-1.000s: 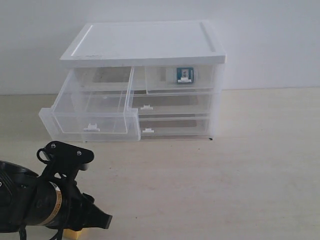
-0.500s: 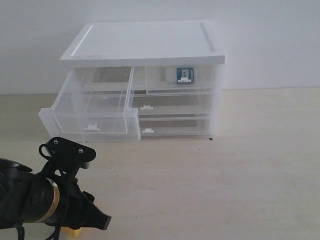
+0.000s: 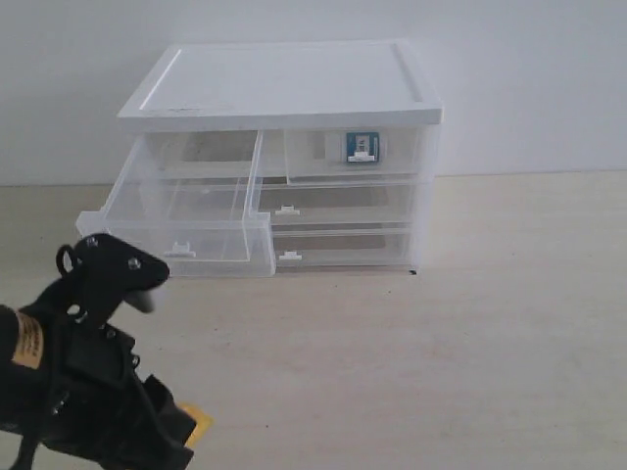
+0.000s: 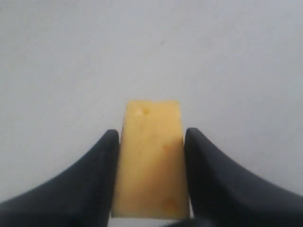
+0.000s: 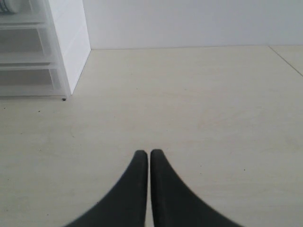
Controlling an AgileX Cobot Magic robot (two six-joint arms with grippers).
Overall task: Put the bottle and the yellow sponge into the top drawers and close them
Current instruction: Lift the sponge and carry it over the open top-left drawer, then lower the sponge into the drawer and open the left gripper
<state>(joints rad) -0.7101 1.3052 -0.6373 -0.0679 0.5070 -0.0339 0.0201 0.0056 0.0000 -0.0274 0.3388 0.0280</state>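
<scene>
**A:** What is there, counted?

**B:** One worktop (image 3: 490, 323). One white-topped cabinet (image 3: 284, 83) stands on it, with four clear drawers. Two are full-width lower drawers (image 3: 338, 206), both shut, and two are half-width top ones. Then one bottle, one yellow sponge and two end effectors.

**A:** What is in the drawers?

**B:** The right top drawer (image 3: 313, 157) is shut and holds the bottle (image 3: 361, 147), its teal label showing through the front. The left top drawer (image 3: 176, 220) stands pulled well out.

**A:** And the sponge?

**B:** The yellow sponge (image 4: 150, 161) sits between the fingers of the left end effector (image 4: 151, 134), which pinches it on both sides. In the exterior view it is low at the near left, in front of the open drawer and apart from it. The right end effector (image 5: 149, 153) is pressed together over the worktop, off to the cabinet's side.
</scene>
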